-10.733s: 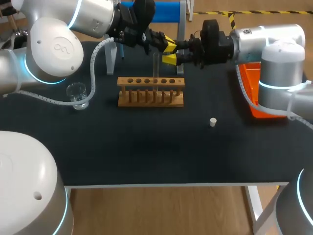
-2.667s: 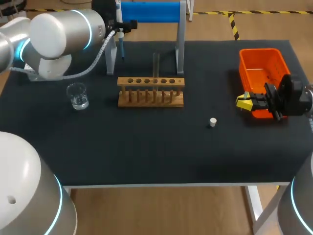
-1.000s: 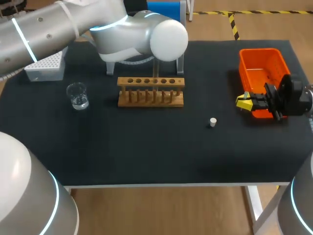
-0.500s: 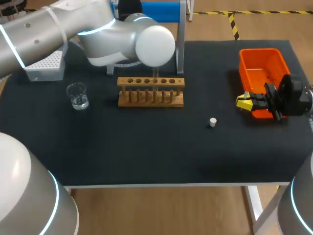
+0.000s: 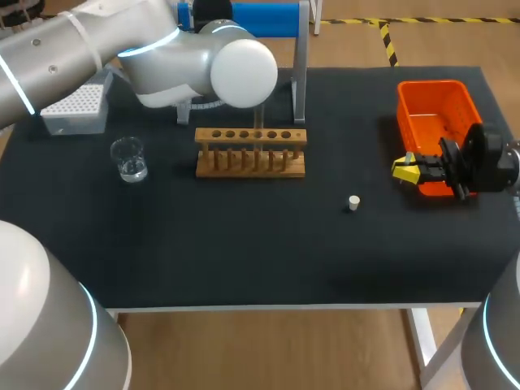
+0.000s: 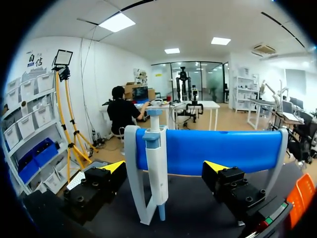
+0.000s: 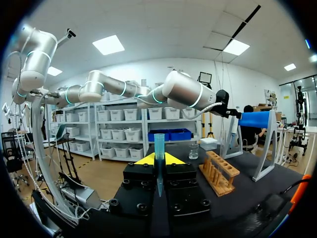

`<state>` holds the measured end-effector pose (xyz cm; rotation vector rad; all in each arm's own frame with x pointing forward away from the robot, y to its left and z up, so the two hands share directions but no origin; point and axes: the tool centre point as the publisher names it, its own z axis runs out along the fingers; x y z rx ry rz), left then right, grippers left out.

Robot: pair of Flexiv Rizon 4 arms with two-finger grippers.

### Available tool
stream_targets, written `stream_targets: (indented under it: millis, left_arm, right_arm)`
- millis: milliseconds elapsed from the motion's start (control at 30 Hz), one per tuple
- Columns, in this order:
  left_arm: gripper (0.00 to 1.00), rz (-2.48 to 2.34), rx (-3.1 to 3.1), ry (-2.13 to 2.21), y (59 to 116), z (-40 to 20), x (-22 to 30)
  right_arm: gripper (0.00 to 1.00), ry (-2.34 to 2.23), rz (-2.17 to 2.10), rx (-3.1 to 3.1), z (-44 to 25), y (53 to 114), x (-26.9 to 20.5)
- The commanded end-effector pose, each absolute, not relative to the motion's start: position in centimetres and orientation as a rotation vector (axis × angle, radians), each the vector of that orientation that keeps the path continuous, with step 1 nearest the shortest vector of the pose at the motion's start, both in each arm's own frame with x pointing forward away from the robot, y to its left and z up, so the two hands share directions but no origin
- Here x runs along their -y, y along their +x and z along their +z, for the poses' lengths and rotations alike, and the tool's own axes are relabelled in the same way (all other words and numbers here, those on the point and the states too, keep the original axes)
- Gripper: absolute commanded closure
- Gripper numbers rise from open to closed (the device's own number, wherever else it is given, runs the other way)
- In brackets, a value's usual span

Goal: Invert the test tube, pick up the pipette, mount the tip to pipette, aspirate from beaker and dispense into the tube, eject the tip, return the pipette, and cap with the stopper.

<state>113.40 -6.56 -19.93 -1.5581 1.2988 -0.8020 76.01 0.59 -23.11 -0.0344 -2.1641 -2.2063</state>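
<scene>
One black table (image 5: 244,252) lies below; left gripper (image 6: 164,167) gapes before the pipette (image 6: 157,191), right gripper (image 7: 158,159) pinches a teal tip (image 7: 159,145).

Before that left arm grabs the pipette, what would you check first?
1. Left gripper open: ok.
2. Pipette hanging on its stand, roughly centred ahead of that gripper: ok.
3. Right gripper shut on the blue tip: ok.
4. Test tube standing in the rack: ok.
5. Liquid in the beaker: ok.
6. Stopper lying clear of the rack: ok.
</scene>
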Motion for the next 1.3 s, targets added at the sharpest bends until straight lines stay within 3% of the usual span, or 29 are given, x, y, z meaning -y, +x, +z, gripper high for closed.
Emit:
stream_targets:
  millis: [33, 267, 333, 433, 467, 600, 767, 1300]
  left_arm:
    - [0.00, -0.822, -1.305, -1.572, 113.9, -20.0, 6.0]
    - [0.00, -0.864, -1.304, -1.591, 114.6, -20.3, 5.3]
    - [0.05, -0.872, -1.311, -1.585, 114.8, -20.3, 5.2]
    - [0.39, -0.871, -1.318, -1.580, 115.0, -20.4, 5.1]
    - [0.44, -0.872, -1.320, -1.579, 115.0, -20.4, 5.0]
    - [0.45, -0.861, -1.331, -1.563, 115.2, -20.4, 4.9]
    - [0.37, -0.856, -1.338, -1.552, 115.3, -20.4, 5.0]
    - [0.48, -0.862, -1.361, -1.534, 116.0, -20.6, 5.1]
  right_arm:
    - [1.00, -0.033, -2.206, 2.165, -23.1, 75.9, -0.5]
    - [1.00, -0.033, -2.206, 2.165, -23.1, 75.9, -0.5]
    - [1.00, -0.033, -2.206, 2.165, -23.1, 75.9, -0.5]
    - [1.00, -0.033, -2.206, 2.165, -23.1, 75.9, -0.5]
    - [1.00, -0.033, -2.206, 2.165, -23.1, 75.9, -0.5]
    - [1.00, -0.033, -2.206, 2.165, -23.1, 75.9, -0.5]
    - [1.00, -0.033, -2.206, 2.165, -23.1, 75.9, -0.5]
    - [1.00, -0.033, -2.206, 2.165, -23.1, 75.9, -0.5]
